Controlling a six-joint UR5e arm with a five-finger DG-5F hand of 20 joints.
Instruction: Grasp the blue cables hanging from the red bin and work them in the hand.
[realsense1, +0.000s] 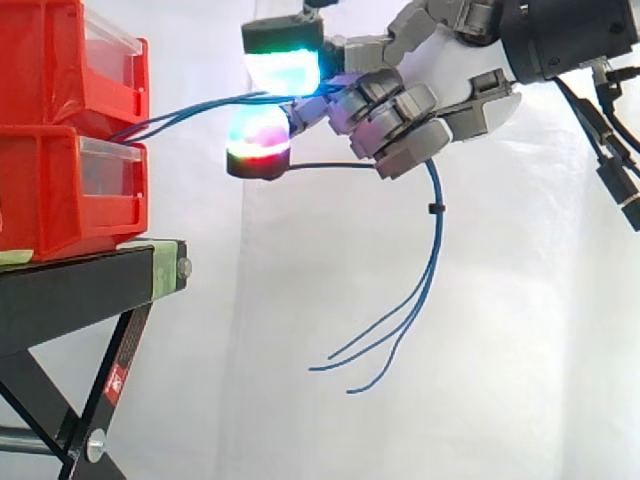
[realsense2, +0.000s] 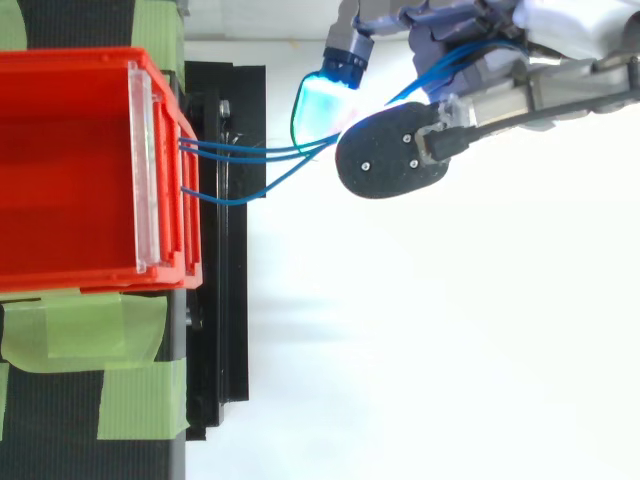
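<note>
Hand (realsense1: 400, 115): right of bins, fingers curled, clamped on cables; glowing pads (realsense1: 283, 62) point left toward bins.
Cables (realsense1: 436, 245): blue, run from bins' front rightward into hand, pass through curled fingers; loose ends hang below hand, apart from stand.
Bins (realsense1: 60, 190): red, two stacked, left, on stand.
Stand (realsense1: 90, 280): black, green tape (realsense2: 80, 330) on top.
Curtain (realsense1: 520, 380): white, far behind.

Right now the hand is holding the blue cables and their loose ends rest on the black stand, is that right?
Not quite. The hand does hold the blue cables, but the side view shows their loose ends hanging free below it, clear of the black stand.
</note>
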